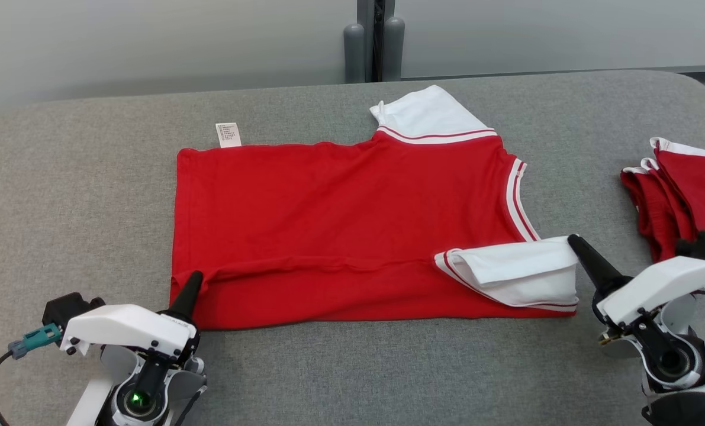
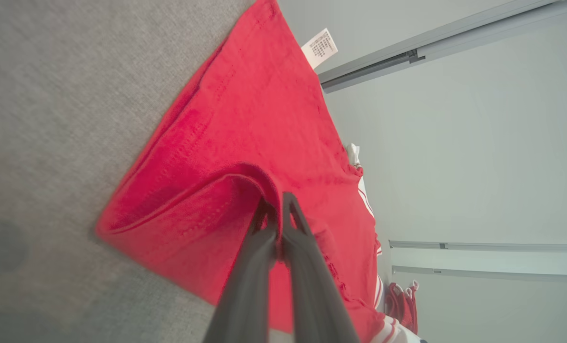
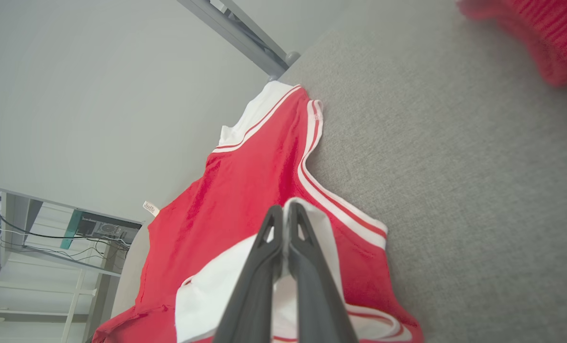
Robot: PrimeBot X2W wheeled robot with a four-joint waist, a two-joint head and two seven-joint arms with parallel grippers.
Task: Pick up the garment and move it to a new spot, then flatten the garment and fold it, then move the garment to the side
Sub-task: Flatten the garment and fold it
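The garment (image 1: 340,207) is a red shirt with white sleeves, spread on the grey padded table (image 1: 92,177), its near edge folded up over the body. My left gripper (image 1: 193,279) is shut on the red hem at the lower left corner; the left wrist view shows the fingers (image 2: 290,228) pinching the curled red cloth (image 2: 245,143). My right gripper (image 1: 574,241) is shut on the corner of the white sleeve (image 1: 515,269) at the shirt's near right. In the right wrist view the fingers (image 3: 269,238) clamp that white sleeve (image 3: 216,290) above the red body (image 3: 245,190).
A pile of other red and white clothes (image 1: 681,195) lies at the table's right edge, close beside my right arm, blurred in the right wrist view (image 3: 540,43). A white care label (image 1: 228,134) sticks out at the shirt's far left corner. A grey wall stands behind the table.
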